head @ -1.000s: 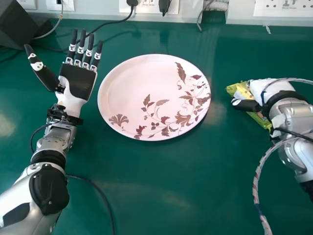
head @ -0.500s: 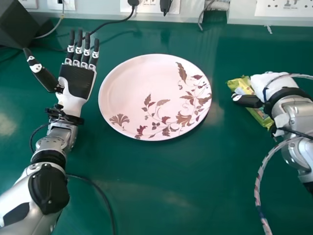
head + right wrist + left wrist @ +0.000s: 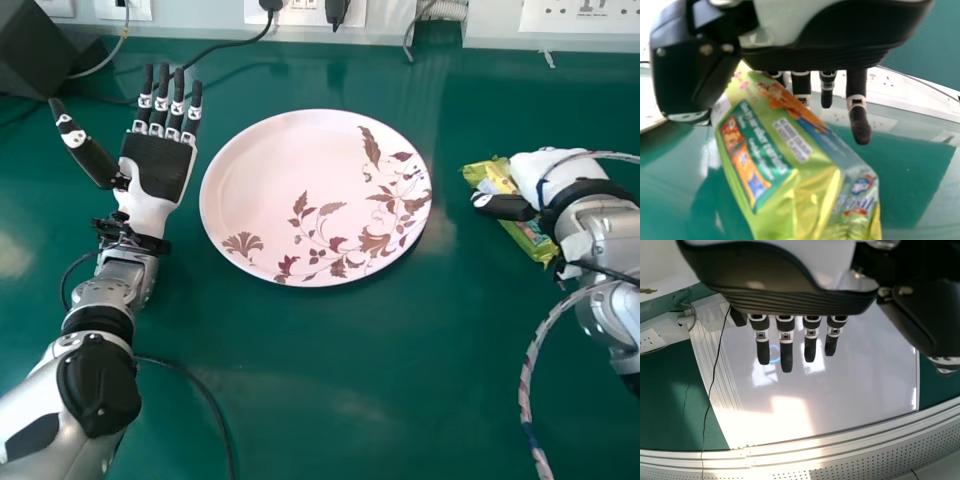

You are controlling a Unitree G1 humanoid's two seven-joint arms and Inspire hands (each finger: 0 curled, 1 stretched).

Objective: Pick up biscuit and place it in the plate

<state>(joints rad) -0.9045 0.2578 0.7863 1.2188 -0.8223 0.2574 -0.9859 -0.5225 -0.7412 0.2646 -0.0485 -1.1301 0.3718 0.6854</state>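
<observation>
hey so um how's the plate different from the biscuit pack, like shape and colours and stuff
The plate is round and broad; the biscuit pack is longish and smaller. The plate is pale pink with brown and dark red leaves, the pack mainly yellow-green. The plate is uncovered, while the right hand partly hides the pack. Both have decorated surfaces.

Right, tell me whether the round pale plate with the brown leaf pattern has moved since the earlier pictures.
No, the plate shows no clear shift in any direction, judged against the white socket panel.
</observation>
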